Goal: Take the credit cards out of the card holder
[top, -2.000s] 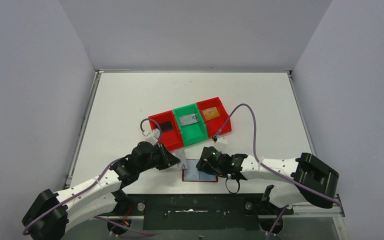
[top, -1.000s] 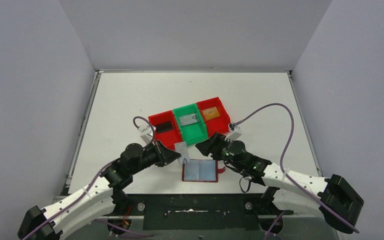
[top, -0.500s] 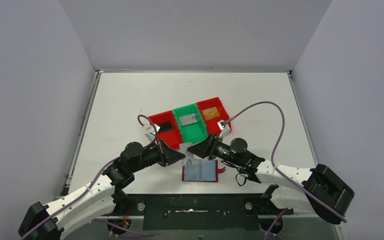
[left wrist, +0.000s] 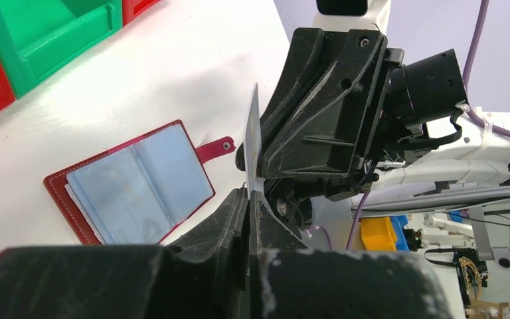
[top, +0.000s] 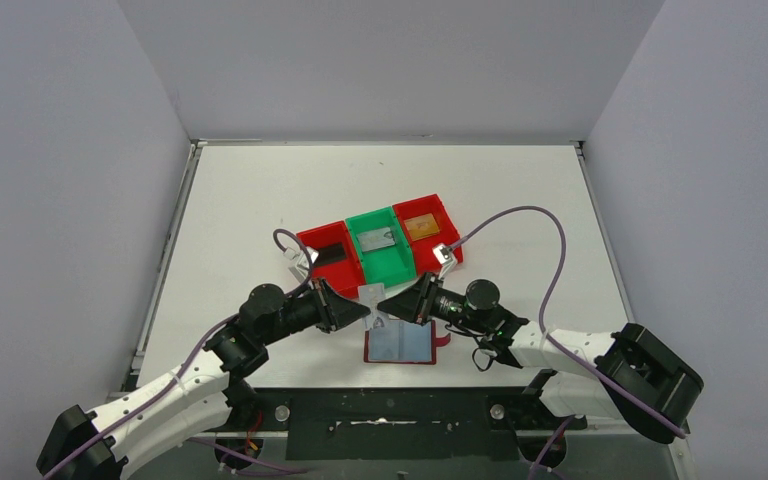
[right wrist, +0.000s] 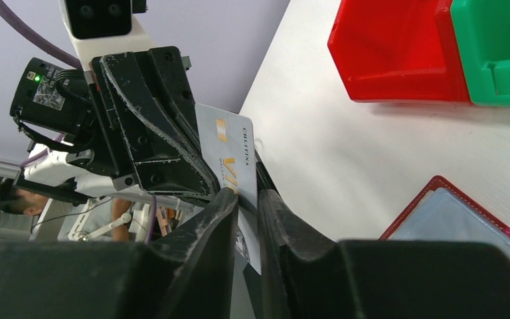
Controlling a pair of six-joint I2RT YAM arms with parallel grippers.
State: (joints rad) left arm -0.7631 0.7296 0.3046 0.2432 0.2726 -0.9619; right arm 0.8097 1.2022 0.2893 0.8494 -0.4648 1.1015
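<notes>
The dark red card holder lies open on the table, its blue-grey pockets up; it also shows in the left wrist view and the right wrist view. A silver-grey credit card is held upright above its far left corner. My left gripper is shut on the card's lower edge. My right gripper faces it from the right, jaws closed around the same card. Other cards lie in the bins: black, silver, gold-tan.
A red bin, a green bin and another red bin stand in a row just behind the grippers. The holder's snap tab sticks out to the right. The table's near edge is just in front of the holder.
My left gripper lifted the silver-grey card off the holder. My right arm swung from over the holder round to the right and closed in on the card from the other side.
</notes>
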